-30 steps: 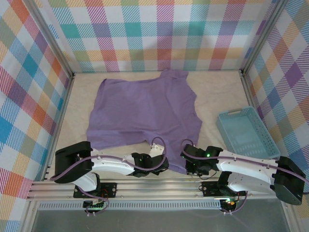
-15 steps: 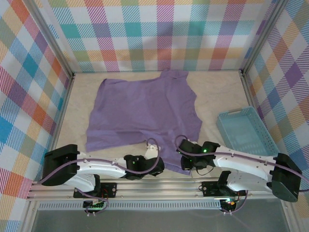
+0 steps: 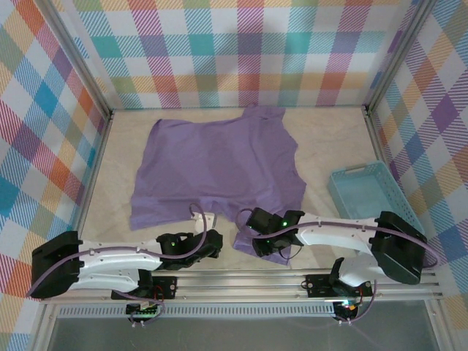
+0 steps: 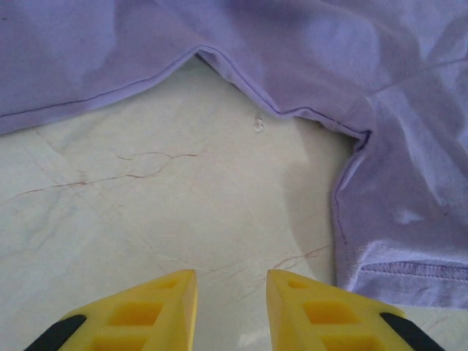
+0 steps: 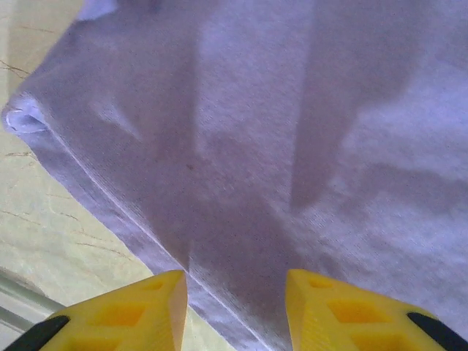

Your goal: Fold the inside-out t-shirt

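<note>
Inside-out t-shirt (image 3: 219, 168) lies spread flat across the middle of the bench (image 3: 333, 139), its near edge close to the arm bases. I see my left gripper (image 4: 231, 287) low over bare bench just beside the hem, jaws parted and empty. My right gripper (image 5: 235, 285) hangs over the t-shirt's near right corner, jaws likewise apart, holding nothing.

- The t-shirt (image 3: 219, 164) covers the middle of the table (image 3: 333, 139); bare strips lie free on its left and right.
- The light blue basket (image 3: 373, 201) blocks the right edge, beside the checkered wall (image 3: 431, 110).
- Ahead of the left gripper (image 4: 232, 281), the table is bare up to the shirt hem.
- The right gripper (image 5: 235, 281) hangs over fabric, with bare table to its left.
</note>
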{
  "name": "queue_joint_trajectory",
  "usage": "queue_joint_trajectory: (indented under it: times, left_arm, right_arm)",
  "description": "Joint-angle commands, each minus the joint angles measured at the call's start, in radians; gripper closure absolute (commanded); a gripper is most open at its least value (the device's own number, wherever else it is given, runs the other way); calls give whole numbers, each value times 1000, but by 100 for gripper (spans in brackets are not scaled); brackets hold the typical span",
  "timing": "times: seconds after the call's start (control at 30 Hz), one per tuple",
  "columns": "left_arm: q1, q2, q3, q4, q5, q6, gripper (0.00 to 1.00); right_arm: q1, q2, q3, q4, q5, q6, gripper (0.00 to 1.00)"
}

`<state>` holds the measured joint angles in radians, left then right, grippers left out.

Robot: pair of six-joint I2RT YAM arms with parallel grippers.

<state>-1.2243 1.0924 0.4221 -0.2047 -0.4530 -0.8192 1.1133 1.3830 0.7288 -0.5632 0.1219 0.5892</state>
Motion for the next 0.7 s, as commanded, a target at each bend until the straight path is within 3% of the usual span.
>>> queue_joint_trajectory:
  times: [0.0, 0.23, 0.4, 0.53, 0.67]
  left_arm:
    - [19, -45, -27, -4, 5, -15, 68]
    - [34, -44, -23, -2, 27, -2, 67]
    - [40, -58, -28, -2, 26, -3, 64]
    - [43, -60, -31, -9, 30, -3, 64]
    - [45, -63, -31, -7, 27, -3, 61]
  right_arm:
    - [5, 23, 29, 32, -18, -50, 60]
    - [5, 59, 32, 31, -2, -62, 63]
    - [6, 42, 39, 21, 5, -83, 73]
    - [8, 21, 25, 20, -24, -117, 57]
    - [13, 27, 23, 23, -17, -132, 53]
